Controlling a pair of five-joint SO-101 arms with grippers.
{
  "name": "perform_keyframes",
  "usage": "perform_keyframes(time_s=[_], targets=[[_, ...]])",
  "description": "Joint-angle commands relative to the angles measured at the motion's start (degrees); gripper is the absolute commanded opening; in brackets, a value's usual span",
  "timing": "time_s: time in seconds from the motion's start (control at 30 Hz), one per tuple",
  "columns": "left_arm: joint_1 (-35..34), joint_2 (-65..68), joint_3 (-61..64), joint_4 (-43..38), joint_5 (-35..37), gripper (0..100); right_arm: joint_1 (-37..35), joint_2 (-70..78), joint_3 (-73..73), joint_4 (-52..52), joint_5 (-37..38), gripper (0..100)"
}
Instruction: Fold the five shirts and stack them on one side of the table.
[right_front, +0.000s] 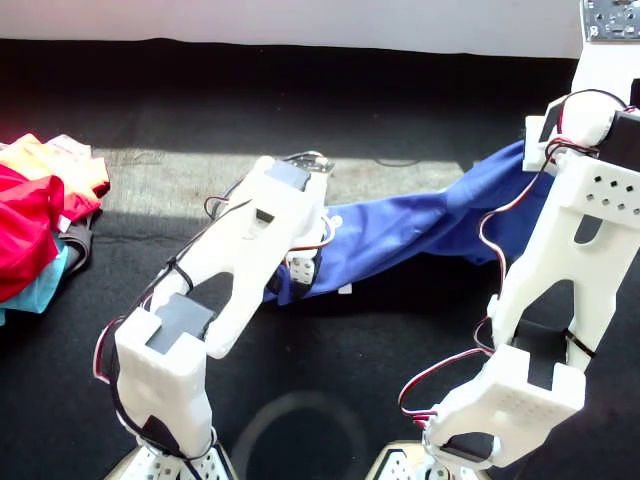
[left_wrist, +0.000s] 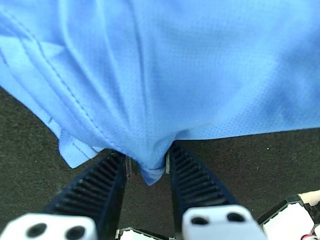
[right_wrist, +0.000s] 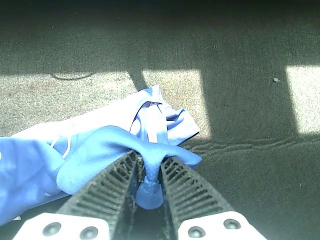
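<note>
Black cloth (right_front: 400, 330) is spread under both arms, and a bright patch of sun (right_front: 170, 185) lies across the far part of it. A white wall (right_front: 300, 20) runs along the back. At the left side of the high view sits a pile of shirts (right_front: 35, 230), red, orange and light blue-green, all in a heap on the cloth.

The blue shirt (right_front: 420, 225) is in the middle, pulled out long between the two arms. The left claw (left_wrist: 146, 160) is almost closed, with just a small gap, and a bit of the blue shirt's edge is pinched in that gap. The right claw (right_wrist: 148, 161) is almost closed too. Its ribbed black fingers (right_wrist: 107, 185) squeeze a bunched-up lump of the same shirt.
</note>
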Motion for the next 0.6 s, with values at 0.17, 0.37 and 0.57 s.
perform_keyframes(time_s=[0.17,0.37,0.57], targets=[[0.2,-0.5,-2.3,0.4,-0.1,3,-0.3,-0.4,-2.8,0.7,0.4,0.5],[-4.8,-2.9,-7.3,2.8,-1.4,1,-0.3,-2.2,-3.2,0.7,0.4,0.5],[-13.1,-10.1,-16.6,9.2,-8.5,1,-3.1,-10.9,-2.6,0.7,0.3,0.5]])
